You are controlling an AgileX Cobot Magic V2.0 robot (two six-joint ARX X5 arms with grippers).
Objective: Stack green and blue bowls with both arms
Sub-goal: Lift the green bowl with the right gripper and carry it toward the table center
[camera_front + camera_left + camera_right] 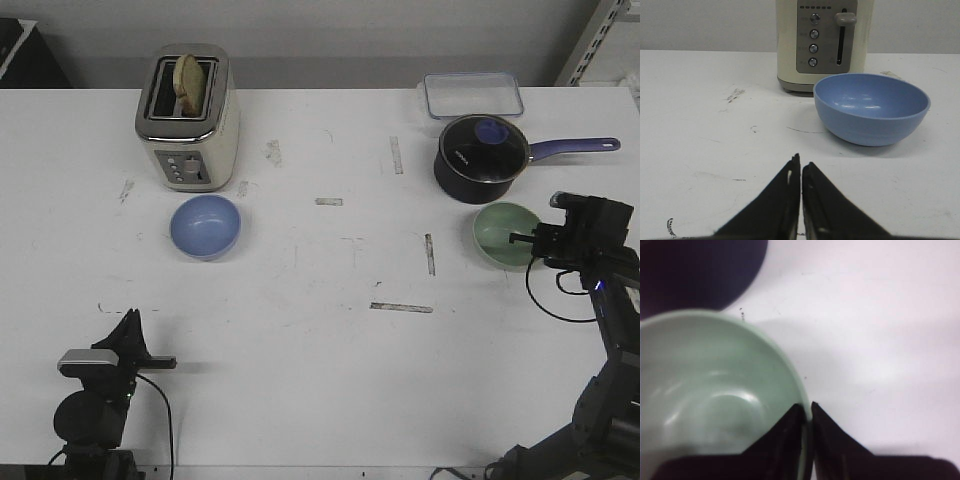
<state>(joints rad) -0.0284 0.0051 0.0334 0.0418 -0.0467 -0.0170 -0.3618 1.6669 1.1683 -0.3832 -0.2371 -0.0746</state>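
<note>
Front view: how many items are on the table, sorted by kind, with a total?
Bowls: 2, the blue bowl and the green bowl
Toasters: 1, the toaster
Saucepans: 1, the saucepan
Containers: 1, the clear container
Total: 5

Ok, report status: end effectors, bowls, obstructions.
Right end effector shut on green bowl rim. Left end effector shut, short of blue bowl. Saucepan beside green.
</note>
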